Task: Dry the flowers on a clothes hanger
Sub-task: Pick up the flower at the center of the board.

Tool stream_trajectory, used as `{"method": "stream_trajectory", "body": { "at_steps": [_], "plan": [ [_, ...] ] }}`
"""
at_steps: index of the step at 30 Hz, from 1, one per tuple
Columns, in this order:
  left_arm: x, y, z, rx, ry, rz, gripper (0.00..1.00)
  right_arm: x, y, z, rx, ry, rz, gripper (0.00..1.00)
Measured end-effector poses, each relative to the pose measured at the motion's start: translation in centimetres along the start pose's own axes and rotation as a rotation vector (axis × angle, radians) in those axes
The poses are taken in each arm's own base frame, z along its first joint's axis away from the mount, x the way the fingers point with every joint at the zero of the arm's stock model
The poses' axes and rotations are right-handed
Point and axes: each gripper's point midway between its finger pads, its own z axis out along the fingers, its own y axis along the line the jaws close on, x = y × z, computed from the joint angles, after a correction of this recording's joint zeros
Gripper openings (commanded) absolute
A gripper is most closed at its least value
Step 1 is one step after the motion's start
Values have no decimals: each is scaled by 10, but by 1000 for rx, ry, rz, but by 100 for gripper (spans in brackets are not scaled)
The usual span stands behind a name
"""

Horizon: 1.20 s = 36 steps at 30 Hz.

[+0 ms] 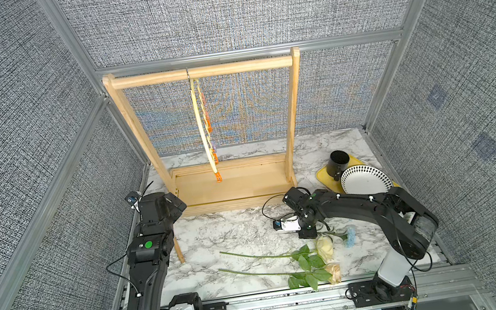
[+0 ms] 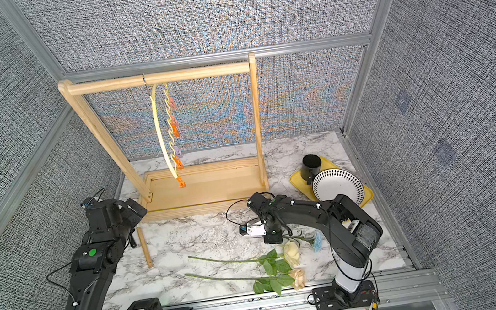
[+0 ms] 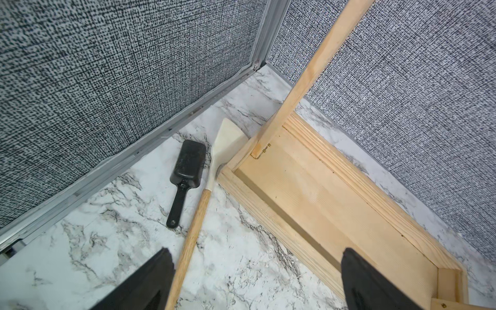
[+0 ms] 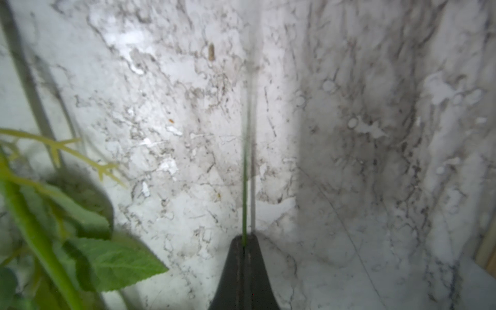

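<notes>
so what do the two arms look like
Both arms are black with a white link near the base. The left arm bears a round green dot; the right arm has white cable ties and loose black cables. The fingers are plain black and tapered.

Pale clothes hanger (image 2: pixel 156 126) on wooden rack (image 2: pixel 195 73), cream rose (image 2: pixel 291 253) and tan rose (image 2: pixel 299 277) on table (image 2: pixel 205 234), right claw (image 2: pixel 274 241) at light-blue flower (image 2: pixel 318 241) stem

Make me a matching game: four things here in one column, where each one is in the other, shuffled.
1 hanger
2 blue flower
3 plate
4 tan rose

A on the yellow tray
B lying free on the table
C hung on the rack bar
D stem pinched in the right gripper

Pairs: 1-C, 2-D, 3-A, 4-B
</notes>
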Motion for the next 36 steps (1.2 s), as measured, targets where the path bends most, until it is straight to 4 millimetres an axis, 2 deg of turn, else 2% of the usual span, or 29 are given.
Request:
{"method": "stream_trajectory", "body": {
  "at_steps": [3, 5, 8, 11, 13, 15, 20, 22, 24, 30, 36],
  "plan": [
    [-8, -10, -10, 53, -12, 12, 100, -6, -9, -16, 54, -51, -8, 0],
    [-14, -22, -20, 119, -18, 24, 100, -14, -19, -36, 118, -112, -8, 0],
    [-23, -47, -38, 259, -22, 38, 99, -29, -37, -75, 228, -240, -1, 0],
    [-30, -76, -64, 436, -22, 58, 99, -50, -55, -125, 338, -406, 10, 0],
    [-36, -94, -86, 548, -27, 85, 100, -69, -60, -160, 397, -546, 14, 0],
    [-47, -109, -114, 651, -53, 123, 100, -85, -60, -186, 416, -671, 12, 0],
    [-63, -140, -188, 908, -109, 239, 100, -113, -48, -222, 371, -908, 3, 0],
    [-59, -152, -207, 1017, -90, 285, 100, -121, -41, -233, 345, -991, -1, 0],
    [-51, -163, -218, 1116, -39, 317, 100, -128, -40, -248, 334, -1067, 9, 0],
    [-16, -193, -217, 1287, 195, 352, 100, -147, -45, -296, 321, -1287, 75, 0],
    [13, -220, -230, 1397, 315, 425, 92, -164, -50, -309, 244, -1387, 160, 0]
  ]
}}
